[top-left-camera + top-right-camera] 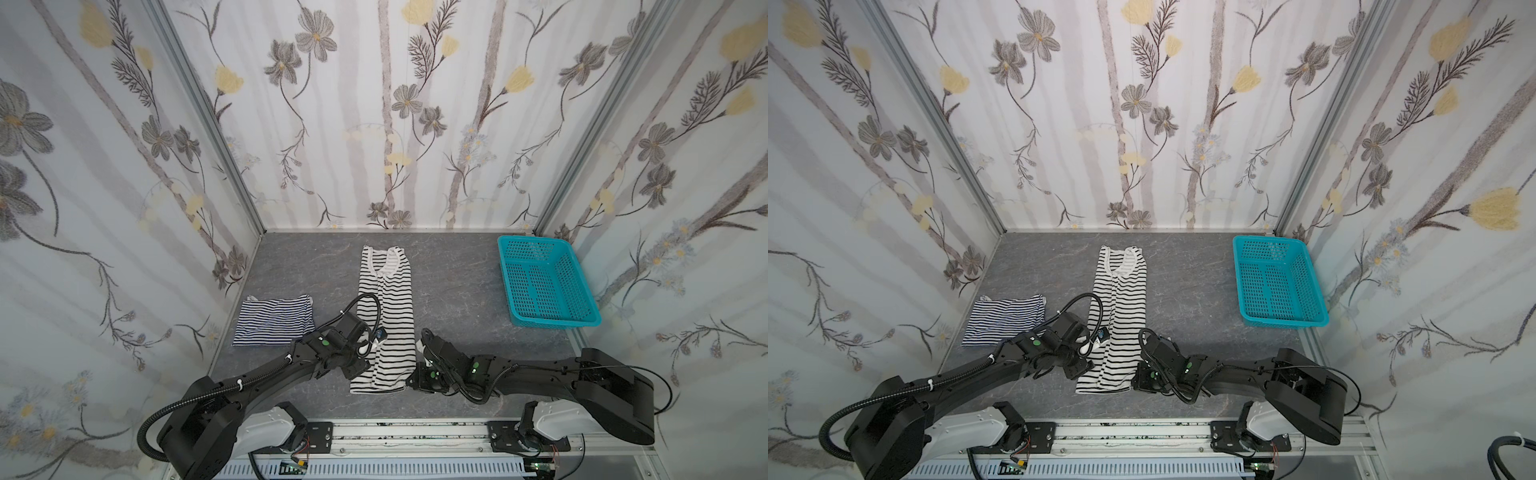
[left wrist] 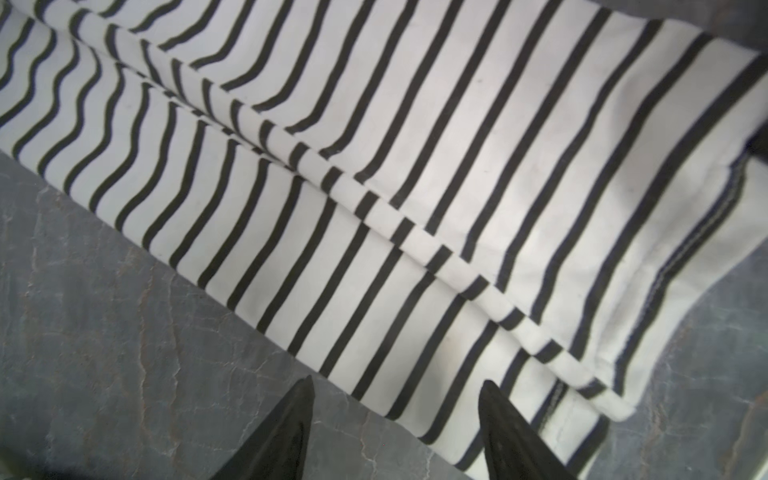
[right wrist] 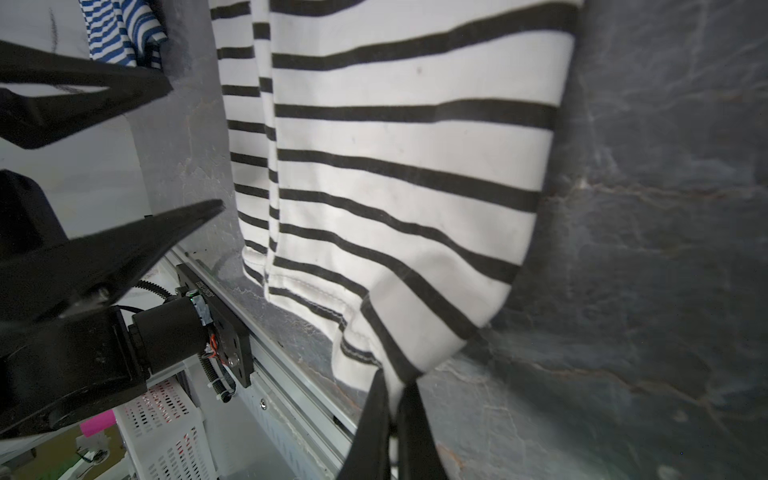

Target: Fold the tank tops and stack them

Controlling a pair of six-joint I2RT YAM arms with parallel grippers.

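A white tank top with narrow black stripes [image 1: 386,299] lies folded lengthwise in the middle of the grey table, neck toward the back wall. A folded navy-and-white tank top [image 1: 272,320] rests to its left. My right gripper [image 3: 395,380] is shut on the near right hem corner of the white tank top [image 3: 395,166], which bunches up at the pinch. My left gripper [image 2: 395,382] stands open at the near left edge of that top [image 2: 415,166], one fingertip over the table, the other over cloth. The open left fingers [image 3: 124,257] also show in the right wrist view.
A turquoise perforated basket [image 1: 548,282] stands at the back right of the table. A metal rail [image 1: 415,436] runs along the front edge, with both arm bases on it. Floral walls close in the left, back and right sides.
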